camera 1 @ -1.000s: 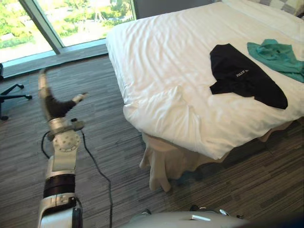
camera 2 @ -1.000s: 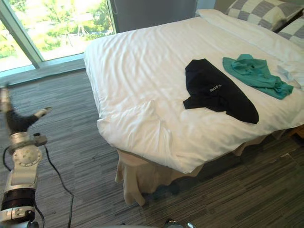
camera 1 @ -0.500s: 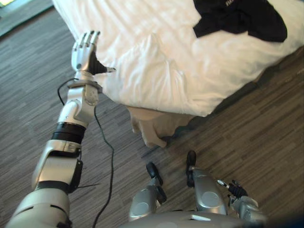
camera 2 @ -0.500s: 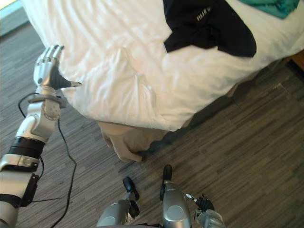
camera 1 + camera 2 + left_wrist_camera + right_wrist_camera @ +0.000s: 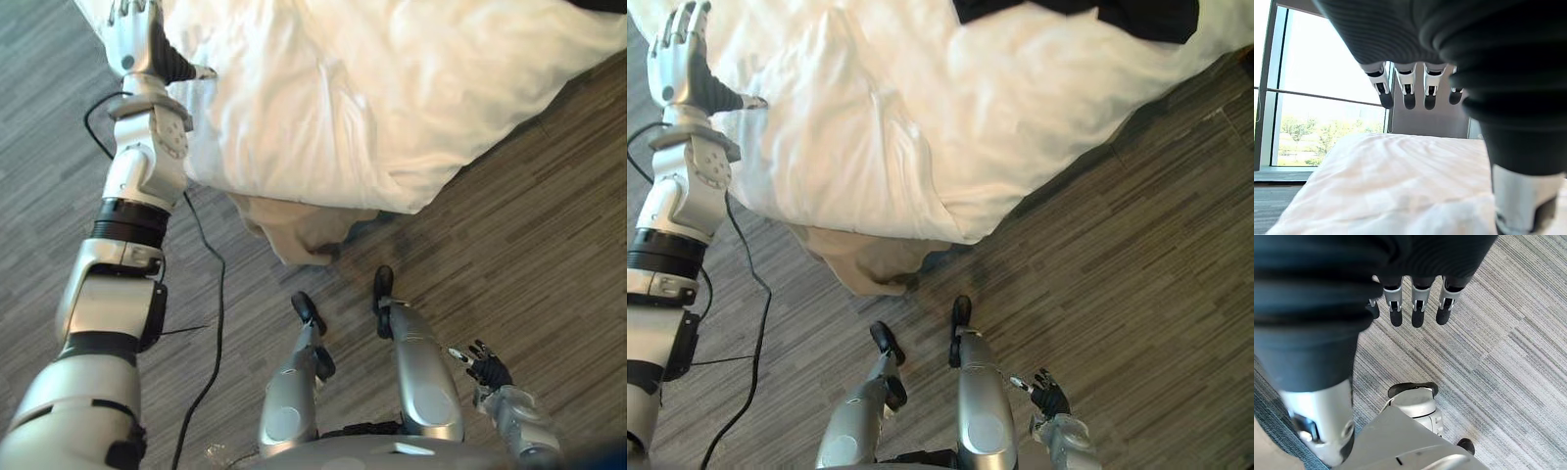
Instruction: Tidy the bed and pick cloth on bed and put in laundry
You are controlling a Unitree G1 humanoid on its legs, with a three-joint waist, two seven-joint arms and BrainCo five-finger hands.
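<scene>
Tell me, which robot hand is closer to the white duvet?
Left. The left hand is up beside the edge of the white duvet; the right hand hangs low over the floor, well away from it.

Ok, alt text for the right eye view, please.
The robot's left hand, fingers straight, is beside the corner of a rumpled white duvet. A black cloth lies farther up the duvet; the right hand hangs low over the striped floor.
</scene>
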